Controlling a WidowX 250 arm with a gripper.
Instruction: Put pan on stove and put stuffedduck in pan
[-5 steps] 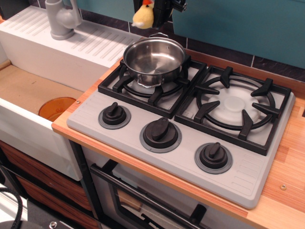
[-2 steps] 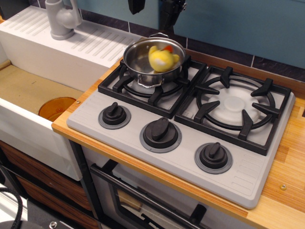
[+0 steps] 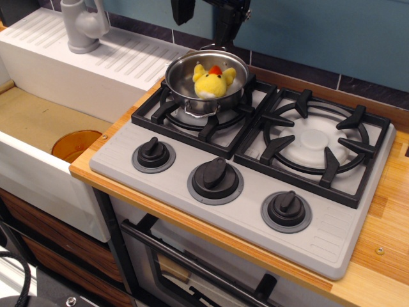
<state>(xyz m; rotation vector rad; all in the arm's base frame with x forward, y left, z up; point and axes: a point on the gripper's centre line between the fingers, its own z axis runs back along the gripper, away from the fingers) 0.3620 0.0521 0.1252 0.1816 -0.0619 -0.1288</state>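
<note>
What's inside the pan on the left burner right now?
The yellow stuffed duck sits inside the pan, red beak up. Its body covers most of the pan floor, so anything under it cannot be seen. The open gripper is above, apart from it.

a second earlier the duck [image 3: 211,81] hung pinched between the fingers [image 3: 183,10] of the gripper [image 3: 206,14], above the pan [image 3: 206,83]. the fingers then parted and the duck dropped out from between them, tumbling blurred into the pan. it came to rest inside, below the spread fingers, beak up.
</note>
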